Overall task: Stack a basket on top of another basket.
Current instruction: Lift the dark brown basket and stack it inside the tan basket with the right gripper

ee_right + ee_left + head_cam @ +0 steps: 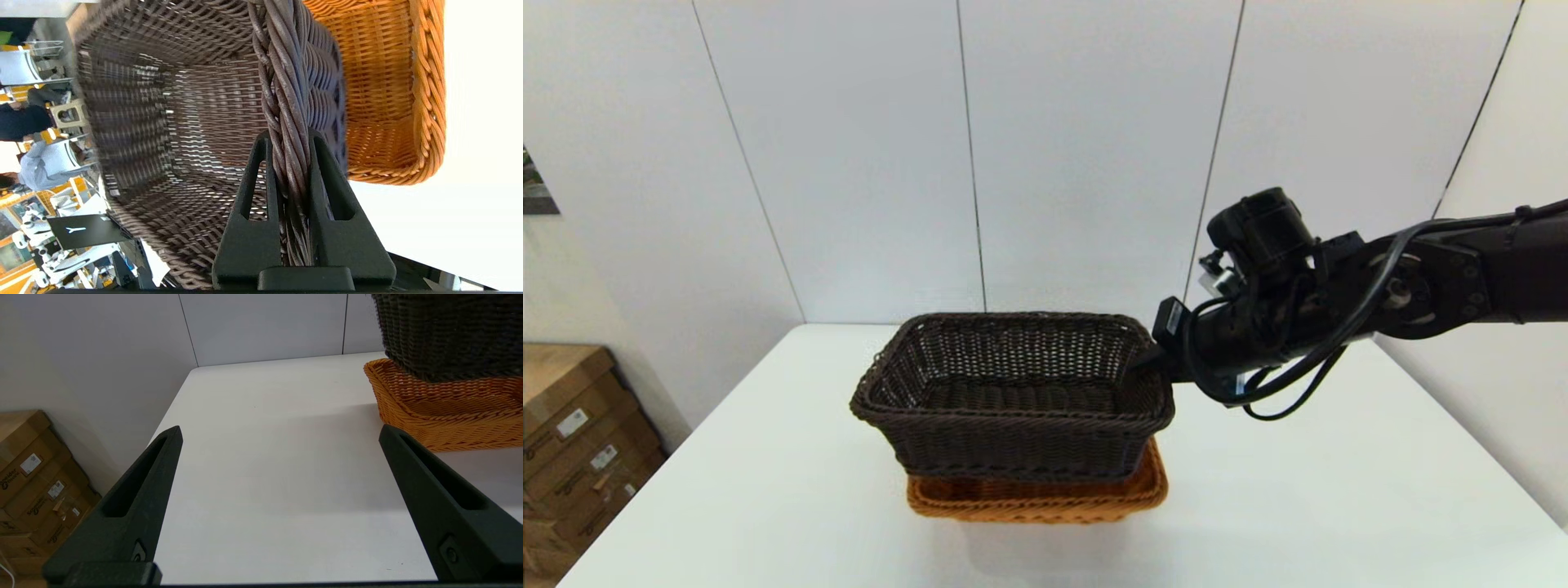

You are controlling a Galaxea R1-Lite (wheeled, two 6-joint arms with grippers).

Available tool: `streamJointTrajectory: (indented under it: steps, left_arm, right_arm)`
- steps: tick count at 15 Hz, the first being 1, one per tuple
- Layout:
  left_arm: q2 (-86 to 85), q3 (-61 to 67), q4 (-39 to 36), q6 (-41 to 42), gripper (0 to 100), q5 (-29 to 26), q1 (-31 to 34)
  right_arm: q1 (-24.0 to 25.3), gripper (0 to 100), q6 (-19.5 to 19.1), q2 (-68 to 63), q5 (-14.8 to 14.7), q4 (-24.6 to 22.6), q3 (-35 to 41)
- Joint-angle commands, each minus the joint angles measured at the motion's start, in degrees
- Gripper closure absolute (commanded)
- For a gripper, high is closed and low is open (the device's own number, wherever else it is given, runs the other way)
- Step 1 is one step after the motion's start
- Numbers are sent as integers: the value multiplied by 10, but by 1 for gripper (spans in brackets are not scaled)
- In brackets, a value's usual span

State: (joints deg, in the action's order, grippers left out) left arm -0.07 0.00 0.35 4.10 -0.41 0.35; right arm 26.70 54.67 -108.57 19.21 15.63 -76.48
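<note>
Wicker fills the middle of the white desk (768, 490): a dark brown, nearly black rectangular woven basket (1013, 392) with open-weave sides and a braided rim sits above an orange-tan rectangular woven basket (1037, 496) of about the same size, its base held up above the lower one, not nested in it. The right gripper (291, 139) reaches in from the robot's right at the dark basket's right end, its two black fingers (255, 196) closed tight on either side of the braided rim, one inside the basket and one outside. The left gripper (280, 430) points level across bare desk to the left of both baskets, its fingers spread wide with nothing between them. Cardboard boxes (572, 441) stand on the floor beyond the desk's left edge.
</note>
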Motion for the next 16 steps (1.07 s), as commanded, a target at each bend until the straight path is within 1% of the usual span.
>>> streamJointTrajectory:
  steps: [1, 10, 13, 16]
  left_arm:
    - [1, 0, 0, 0, 0, 1, 1]
    - [1, 0, 0, 3, 0, 0, 1]
    - [1, 0, 0, 3, 0, 0, 0]
    - [1, 0, 0, 3, 0, 0, 1]
  right_arm:
    - [1, 100, 25, 2, 1, -17, 1]
    - [4, 100, 21, 11, -1, -26, 9]
    - [4, 100, 18, 12, -4, -100, 43]
    - [4, 100, 18, 12, -6, -105, 51]
